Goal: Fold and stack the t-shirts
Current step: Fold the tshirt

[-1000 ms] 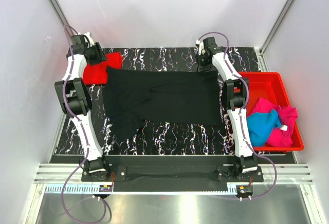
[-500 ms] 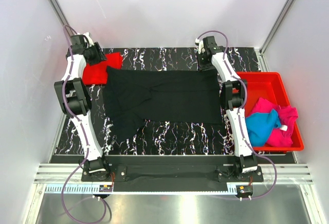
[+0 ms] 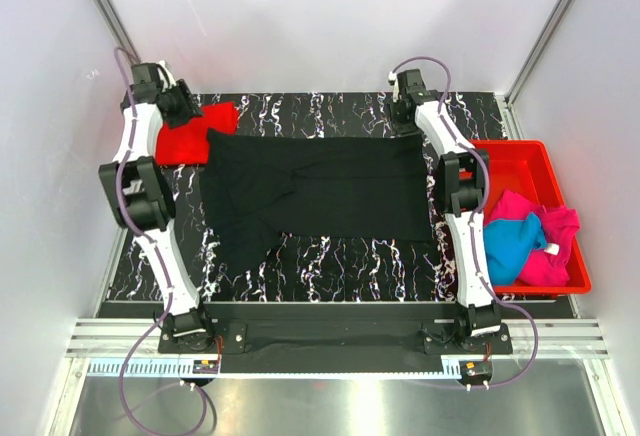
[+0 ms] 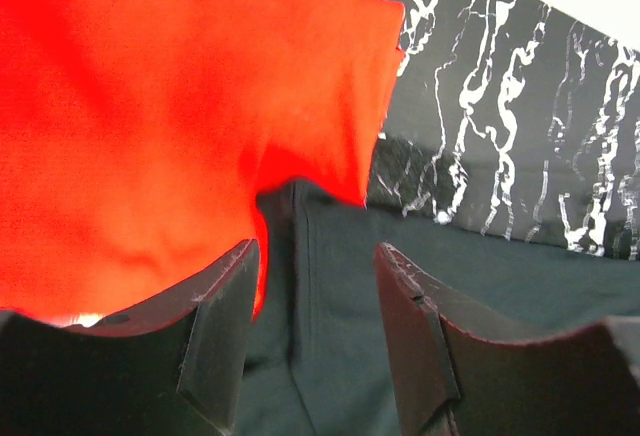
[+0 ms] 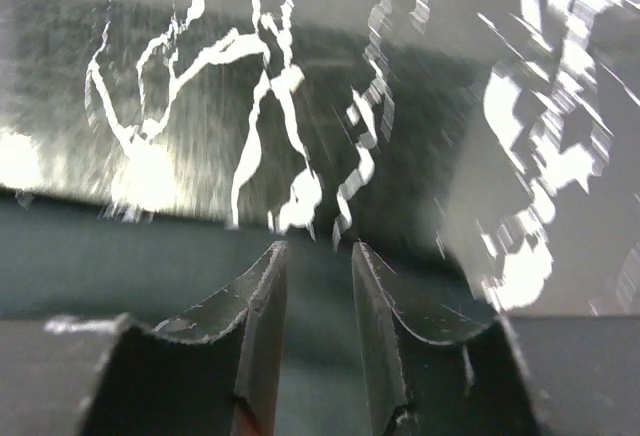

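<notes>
Left wrist shows left gripper [image 4: 318, 251] half open, empty, over black t-shirt [image 4: 520, 296].

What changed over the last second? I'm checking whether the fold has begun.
The left gripper shifted slightly left, the right gripper slightly farther out; both are open, holding nothing. The spread black cloth t-shirt, red cloth t-shirt, and red plastic bin holding the blue t-shirt and magenta t-shirt stayed put.
</notes>
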`<action>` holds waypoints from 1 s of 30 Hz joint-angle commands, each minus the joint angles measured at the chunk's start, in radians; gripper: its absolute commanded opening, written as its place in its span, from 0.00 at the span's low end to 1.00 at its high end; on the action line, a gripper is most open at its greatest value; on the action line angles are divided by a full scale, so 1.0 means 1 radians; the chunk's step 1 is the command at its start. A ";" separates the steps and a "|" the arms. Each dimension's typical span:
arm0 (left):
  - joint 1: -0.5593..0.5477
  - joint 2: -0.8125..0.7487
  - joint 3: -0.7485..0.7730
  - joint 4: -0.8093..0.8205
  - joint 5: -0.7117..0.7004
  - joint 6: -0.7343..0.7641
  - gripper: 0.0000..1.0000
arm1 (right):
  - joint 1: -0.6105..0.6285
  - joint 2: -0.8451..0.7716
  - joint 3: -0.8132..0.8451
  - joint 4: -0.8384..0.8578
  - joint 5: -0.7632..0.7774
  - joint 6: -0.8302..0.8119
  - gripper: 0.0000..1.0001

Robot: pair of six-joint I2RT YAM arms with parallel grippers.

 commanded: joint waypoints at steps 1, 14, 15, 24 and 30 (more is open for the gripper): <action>-0.001 -0.179 -0.078 -0.104 -0.042 -0.076 0.54 | 0.005 -0.235 -0.073 0.068 0.084 0.083 0.40; -0.036 -0.526 -0.768 -0.014 0.047 -0.111 0.54 | 0.005 -0.465 -0.510 0.012 0.046 0.301 0.36; -0.038 -0.547 -0.785 -0.023 0.033 -0.111 0.54 | 0.005 -0.496 -0.567 0.010 0.032 0.311 0.34; -0.044 -0.840 -1.054 -0.031 -0.197 -0.281 0.58 | 0.075 -0.726 -0.834 -0.013 0.047 0.523 0.35; -0.100 -1.037 -1.233 -0.031 -0.205 -0.427 0.59 | 0.154 -0.827 -0.963 -0.042 0.145 0.664 0.36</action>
